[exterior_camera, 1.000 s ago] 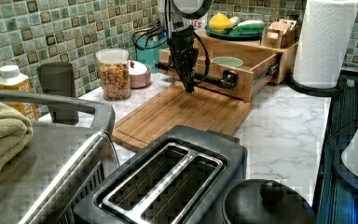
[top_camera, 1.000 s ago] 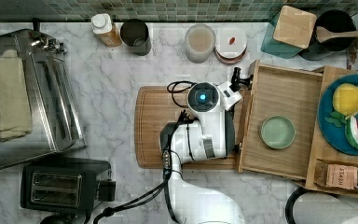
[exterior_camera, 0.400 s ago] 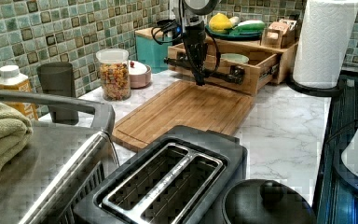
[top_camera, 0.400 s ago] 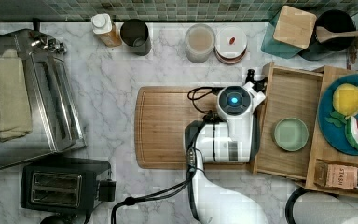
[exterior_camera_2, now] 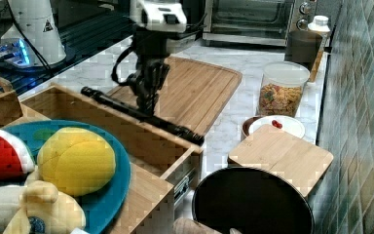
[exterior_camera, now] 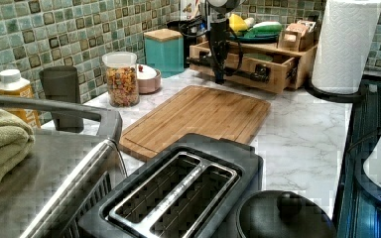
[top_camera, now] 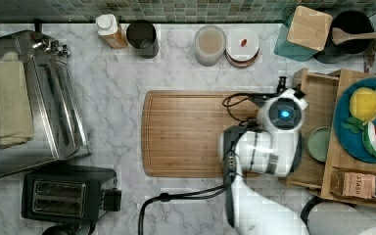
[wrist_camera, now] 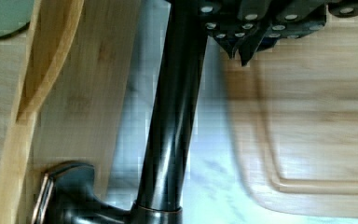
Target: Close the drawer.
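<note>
The drawer (top_camera: 319,100) is a shallow light-wood box, partly out of its wooden cabinet at the top view's right, with a pale green bowl (top_camera: 319,143) inside. Its long black bar handle (exterior_camera_2: 141,114) runs across the front (exterior_camera_2: 146,141). My gripper (exterior_camera_2: 147,103) hangs straight down on the cutting-board side of the handle, fingers shut together and touching the bar. In the wrist view the handle (wrist_camera: 172,116) passes right beside my gripper (wrist_camera: 241,51), with the drawer front (wrist_camera: 74,107) behind it. From the left view, the gripper (exterior_camera: 219,77) stands at the handle (exterior_camera: 243,75).
A wooden cutting board (top_camera: 191,132) lies just beside the drawer front. A blue plate of toy fruit (top_camera: 367,122) sits on the cabinet top. Jars (top_camera: 209,44) line the tiled wall, a paper-towel roll (exterior_camera: 345,44) stands near the cabinet, and a black toaster (top_camera: 68,196) is nearer the front.
The arm has moved toward the top view's right with the handle, and the drawer has slid further into its cabinet, uncovering the cutting board's edge.
</note>
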Controlling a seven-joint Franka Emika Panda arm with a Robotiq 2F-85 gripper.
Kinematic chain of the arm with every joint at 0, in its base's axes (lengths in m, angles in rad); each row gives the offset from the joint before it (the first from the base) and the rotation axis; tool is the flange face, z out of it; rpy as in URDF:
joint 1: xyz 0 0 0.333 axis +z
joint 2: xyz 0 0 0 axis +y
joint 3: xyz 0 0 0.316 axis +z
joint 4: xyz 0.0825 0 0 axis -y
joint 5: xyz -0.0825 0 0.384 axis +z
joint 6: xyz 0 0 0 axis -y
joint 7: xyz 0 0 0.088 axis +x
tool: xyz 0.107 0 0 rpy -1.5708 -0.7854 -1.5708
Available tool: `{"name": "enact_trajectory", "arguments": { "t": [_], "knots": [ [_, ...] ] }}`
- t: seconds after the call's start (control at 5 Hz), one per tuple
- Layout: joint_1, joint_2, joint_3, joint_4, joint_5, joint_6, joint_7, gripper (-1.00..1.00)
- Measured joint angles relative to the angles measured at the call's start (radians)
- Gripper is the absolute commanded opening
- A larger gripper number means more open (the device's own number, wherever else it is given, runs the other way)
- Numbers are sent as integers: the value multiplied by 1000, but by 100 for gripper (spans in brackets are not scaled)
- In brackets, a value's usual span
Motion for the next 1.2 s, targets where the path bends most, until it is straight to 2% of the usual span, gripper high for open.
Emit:
{"name": "enact_trajectory", "arguments": {
  "t": [0.4,0.6,1.2],
  "knots": [
    [-148,70,-12,119,119,-42,-147,-100],
    [-177,85,-2,150,117,-62,-199,-100],
    [-172,88,-3,156,103,-70,-200,-100]
  ]
}}
